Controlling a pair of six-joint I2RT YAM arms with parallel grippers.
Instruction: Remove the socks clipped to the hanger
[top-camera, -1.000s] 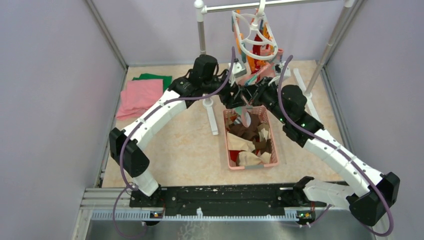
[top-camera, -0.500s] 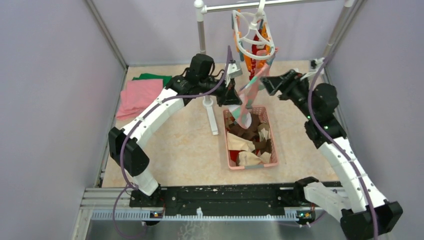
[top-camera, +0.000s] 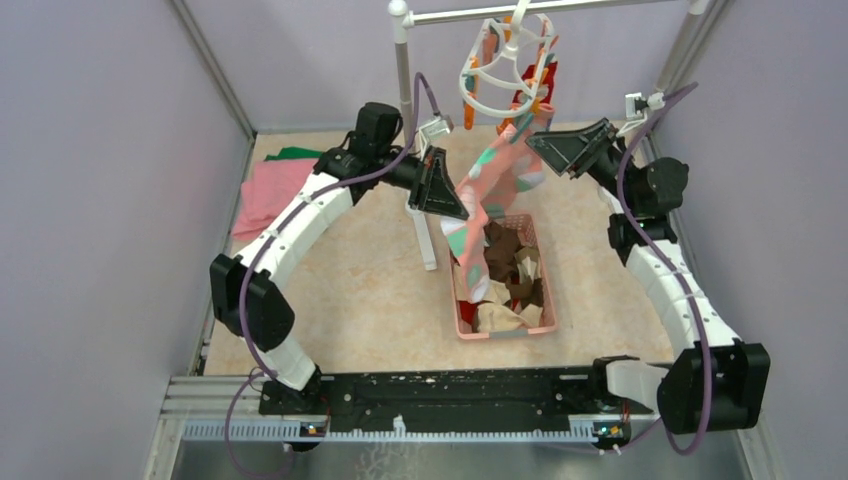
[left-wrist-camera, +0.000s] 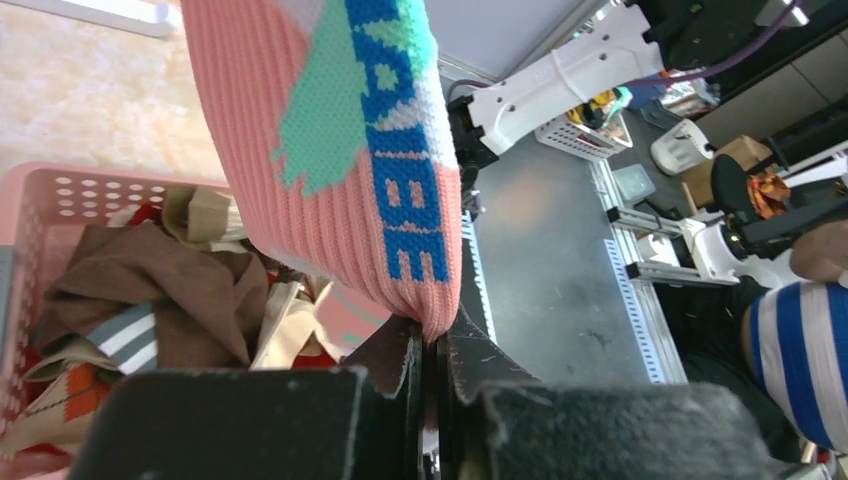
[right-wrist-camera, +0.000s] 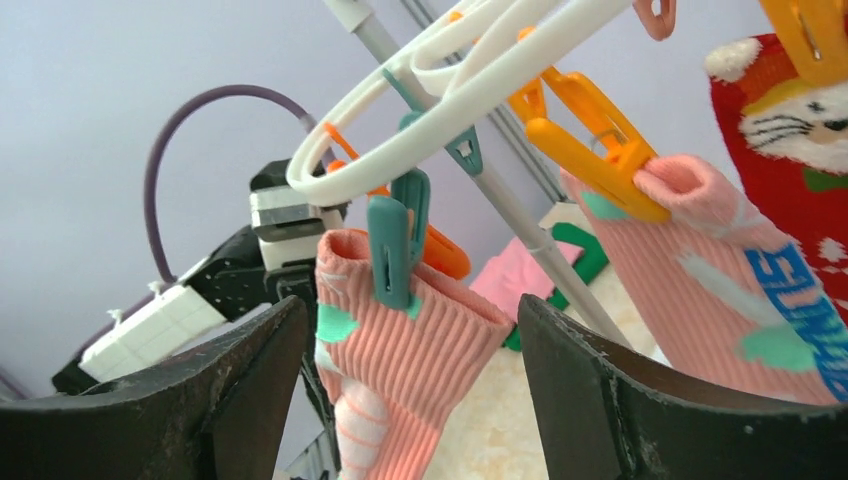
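Your left gripper (left-wrist-camera: 432, 348) clamps a pink sock (left-wrist-camera: 330, 150) partway along; right gripper (right-wrist-camera: 410, 318) gapes wide near the teal peg (right-wrist-camera: 392, 250). Next, probably: squeeze it open.

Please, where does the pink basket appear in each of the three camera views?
Top external: the basket is at the centre of the picture.
Left wrist: its wall with holes is at the lower left, partly behind the pink sock.
Right wrist: the basket is not in it.
Shared landmark: a pink sock shows in all three views.
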